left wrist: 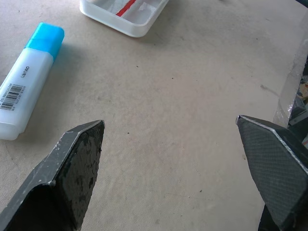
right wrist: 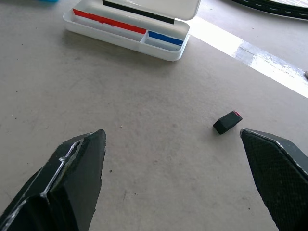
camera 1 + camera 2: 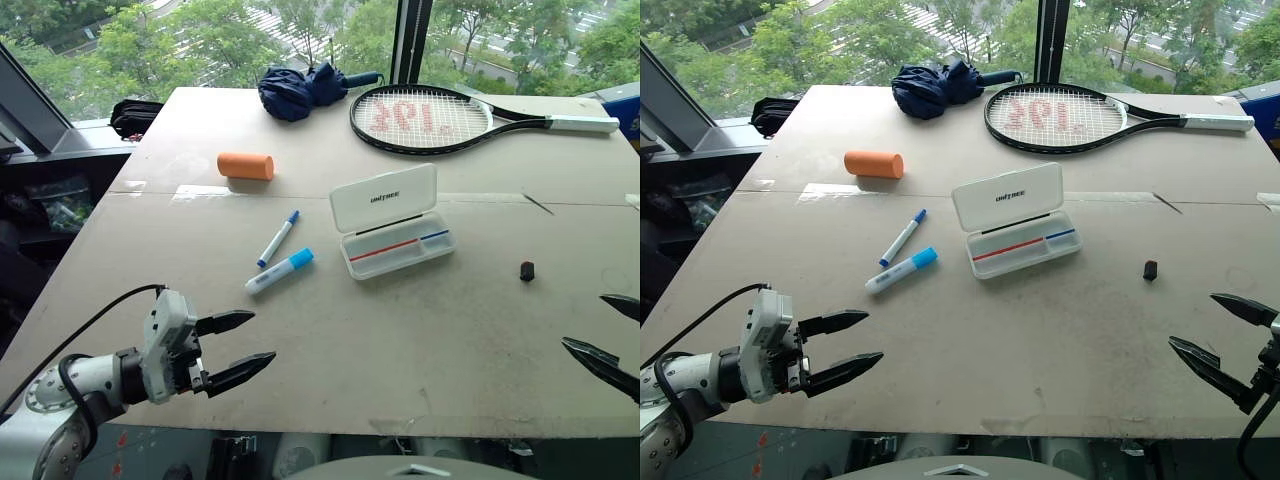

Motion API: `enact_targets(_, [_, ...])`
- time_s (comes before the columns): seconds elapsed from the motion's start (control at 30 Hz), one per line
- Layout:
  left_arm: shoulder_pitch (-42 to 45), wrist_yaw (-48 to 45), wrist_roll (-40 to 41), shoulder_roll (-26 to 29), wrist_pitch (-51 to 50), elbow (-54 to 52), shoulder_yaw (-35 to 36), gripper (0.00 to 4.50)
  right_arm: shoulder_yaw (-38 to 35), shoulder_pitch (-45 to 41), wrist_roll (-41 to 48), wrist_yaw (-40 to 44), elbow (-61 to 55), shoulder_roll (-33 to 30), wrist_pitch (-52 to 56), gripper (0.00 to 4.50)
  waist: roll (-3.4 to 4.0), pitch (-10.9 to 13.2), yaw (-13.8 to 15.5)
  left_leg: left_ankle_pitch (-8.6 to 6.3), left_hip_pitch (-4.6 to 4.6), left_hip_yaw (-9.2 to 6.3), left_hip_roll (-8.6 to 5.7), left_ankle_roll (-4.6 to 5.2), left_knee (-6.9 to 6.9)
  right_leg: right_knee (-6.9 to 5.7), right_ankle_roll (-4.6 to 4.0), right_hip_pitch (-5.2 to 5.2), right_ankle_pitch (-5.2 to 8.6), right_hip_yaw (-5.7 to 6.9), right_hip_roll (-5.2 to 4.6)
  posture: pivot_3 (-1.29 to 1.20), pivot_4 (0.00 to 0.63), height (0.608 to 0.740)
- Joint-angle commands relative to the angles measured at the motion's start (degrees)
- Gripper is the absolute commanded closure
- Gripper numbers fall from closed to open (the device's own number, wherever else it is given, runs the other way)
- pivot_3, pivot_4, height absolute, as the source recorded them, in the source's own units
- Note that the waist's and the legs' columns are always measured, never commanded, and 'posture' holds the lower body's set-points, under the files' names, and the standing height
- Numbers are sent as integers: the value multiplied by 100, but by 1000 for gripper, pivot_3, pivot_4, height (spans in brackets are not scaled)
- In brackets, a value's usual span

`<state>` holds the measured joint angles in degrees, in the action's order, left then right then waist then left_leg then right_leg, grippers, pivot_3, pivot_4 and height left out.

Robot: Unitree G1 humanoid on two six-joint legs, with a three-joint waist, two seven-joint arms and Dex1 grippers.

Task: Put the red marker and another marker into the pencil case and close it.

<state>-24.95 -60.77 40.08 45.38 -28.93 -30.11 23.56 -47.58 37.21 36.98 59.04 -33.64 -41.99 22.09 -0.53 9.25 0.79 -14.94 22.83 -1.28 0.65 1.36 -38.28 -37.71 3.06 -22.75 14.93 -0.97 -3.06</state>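
While case (image 3: 393, 224) sits open, both end effectors wide apart, prob. empty.

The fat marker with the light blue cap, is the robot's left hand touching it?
Apart. In the left eye view the left hand hangs open, with bare table between it and the fat marker.

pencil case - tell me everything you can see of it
The pencil case is a flat rectangular box with rounded corners, plastic by its look. It lies open near the middle of the table. Its white lid, printed "UNITREE" in dark letters, stands tilted up at the back on its hinge. The clear base is split into compartments and shows a thin red strip and a shorter blue one along its length. Nothing touches it; both markers lie apart, to its left.
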Motion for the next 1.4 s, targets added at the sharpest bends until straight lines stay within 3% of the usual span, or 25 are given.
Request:
enact_targets(0.03, [338, 38, 10, 151, 0, -215, -117, 69, -192, 94, 48, 140, 41, 178, -276, 0, 0, 0, 2, 0, 0, 0, 0, 0, 0, 0, 0, 0, 0, 0, 0, 0, 150, 730])
enact_targets(0.13, [1145, 333, -236, 208, -27, -413, -697, 69, -7, 77, 40, 269, 103, 527, -711, 0, 0, 0, 100, 0, 4, -16, -3, 0, -4, 2, 0, 6, 0, 10, 1, 0, 150, 730])
enact_targets(0.27, [2313, 1041, -516, 311, -937, -577, -1720, 69, 168, -71, 271, 579, 264, 616, -919, 0, 2, -1, 44, 0, -1, 2, -6, 1, -4, 2, 1, 7, -1, -5, 2, 0, 150, 730])
enact_targets(0.43, [4508, 1140, -979, -426, -1603, 342, -3456, 69, 334, -48, 257, 784, 257, 641, -1152, 0, 4, -1, 7, 0, -5, -7, -16, 1, -5, -7, 25, 11, -14, 2, 13, 0, 150, 730])
enact_targets(0.53, [5121, 1086, -1643, -726, -1352, 929, -4258, 69, 389, 9, 286, 742, 93, 687, -1194, 0, 4, -2, -17, 0, -4, -7, -30, 1, -5, -12, 26, 9, -15, -1, 16, 0, 150, 730])
enact_targets(0.6, [5338, 1183, -1702, -1005, -1525, 1224, -4436, 69, 419, 68, 286, 776, 33, 711, -1264, 0, 6, -2, -48, 0, -10, -5, -28, 1, -4, -14, 27, 7, -14, -10, 21, 0, 150, 730])
enact_targets(0.73, [5563, 1421, -2220, -1391, -1346, 1699, -4775, 1754, 508, 143, 241, 671, -121, 818, -1379, 0, 6, -1, -30, 0, -5, -18, -23, 1, -2, -15, 27, 4, -13, 0, 25, 0, 150, 730])
enact_targets(1.03, [5747, 1658, -2786, -1774, -1411, 2214, -5047, 1754, 544, 626, 110, 618, -283, 1187, -1777, 0, 10, -6, 8, 0, -6, -18, -18, 1, -6, -16, 27, 10, -13, 2, 14, 0, 150, 730])
enact_targets(1.23, [5667, 1295, -2224, -1893, -1280, 1784, -4492, 1754, 554, 849, 128, 475, -459, 1241, -1868, 0, 12, -6, -16, 0, -6, -15, -10, 1, -6, -17, 26, 6, -13, -2, 18, 0, 150, 730])
enact_targets(1.4, [5689, 1391, -2263, -1905, -1441, 1925, -4347, 1754, 656, 891, 119, 226, -710, 1232, -1780, 0, 12, -6, 8, 0, -2, -17, -11, 1, -6, -16, 26, 6, -12, 2, 15, 0, 150, 730])
